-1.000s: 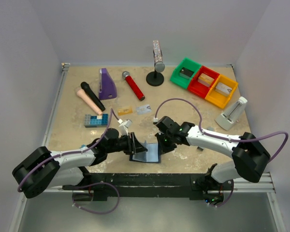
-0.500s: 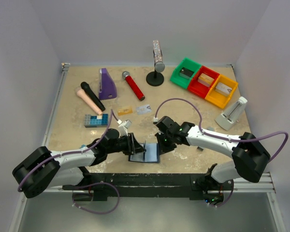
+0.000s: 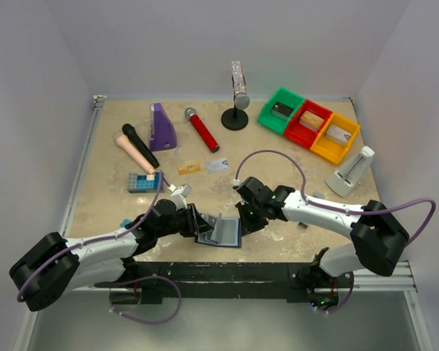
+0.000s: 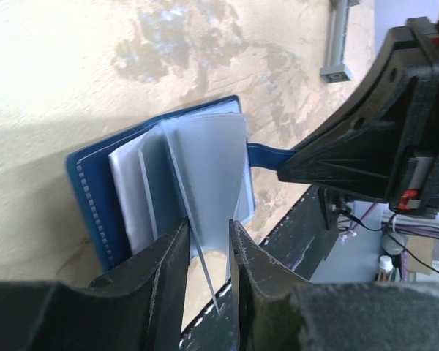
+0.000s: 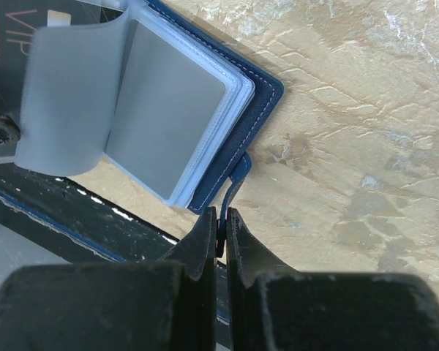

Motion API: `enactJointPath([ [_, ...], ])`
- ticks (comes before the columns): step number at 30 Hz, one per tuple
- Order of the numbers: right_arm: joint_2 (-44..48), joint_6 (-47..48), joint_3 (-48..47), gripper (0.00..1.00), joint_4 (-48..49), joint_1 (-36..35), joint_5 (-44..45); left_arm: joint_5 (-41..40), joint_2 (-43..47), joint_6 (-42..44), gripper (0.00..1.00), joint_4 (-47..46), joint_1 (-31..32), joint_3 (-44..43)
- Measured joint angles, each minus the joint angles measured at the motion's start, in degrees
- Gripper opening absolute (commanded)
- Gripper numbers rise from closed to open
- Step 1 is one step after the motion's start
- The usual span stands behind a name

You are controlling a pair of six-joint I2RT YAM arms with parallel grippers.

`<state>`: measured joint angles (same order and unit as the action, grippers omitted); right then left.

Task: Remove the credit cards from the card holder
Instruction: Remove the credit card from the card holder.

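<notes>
Between your left fingers stands a sleeve of the card holder, open on the tabletop. Its tab sits between your right fingers. Two cards lie beyond both.

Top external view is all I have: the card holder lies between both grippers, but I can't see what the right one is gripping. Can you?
Observer: The right gripper is shut on the card holder's snap tab.
Operator: And the left one?
Observer: The left gripper has a finger on each side of one translucent sleeve, with a gap showing beside it.
Operator: Any cards inside?
Observer: A silver-grey card sits in the top pocket.
</notes>
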<state>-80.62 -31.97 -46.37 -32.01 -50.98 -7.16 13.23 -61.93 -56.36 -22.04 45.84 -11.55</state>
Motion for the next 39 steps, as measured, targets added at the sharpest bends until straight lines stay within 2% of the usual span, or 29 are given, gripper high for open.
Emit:
enactJointPath([
  [8,0.00,0.02,0.00,0.00,-0.02,0.00,0.02,-4.90,7.02,-0.02,0.31,5.16,-0.04,2.95],
  [18,0.02,0.46,0.00,0.00,-0.13,0.00,0.17,-11.23,26.12,0.46,0.40,19.32,-3.26,4.28],
  [22,0.13,0.76,0.00,0.00,-0.09,0.00,0.17,-11.76,29.22,1.57,0.40,21.66,-4.44,4.26],
  [26,3.04,1.11,1.36,0.00,1.27,0.00,-0.59,-8.74,24.24,2.23,0.41,18.49,-4.59,3.98],
  [34,10.05,1.16,2.32,0.00,4.46,0.00,-5.14,1.62,1.99,3.67,0.54,7.96,-3.48,-2.75],
  [39,11.30,1.11,2.32,0.00,4.96,0.00,-7.15,2.97,-0.92,5.55,0.56,5.95,-1.46,-6.97],
])
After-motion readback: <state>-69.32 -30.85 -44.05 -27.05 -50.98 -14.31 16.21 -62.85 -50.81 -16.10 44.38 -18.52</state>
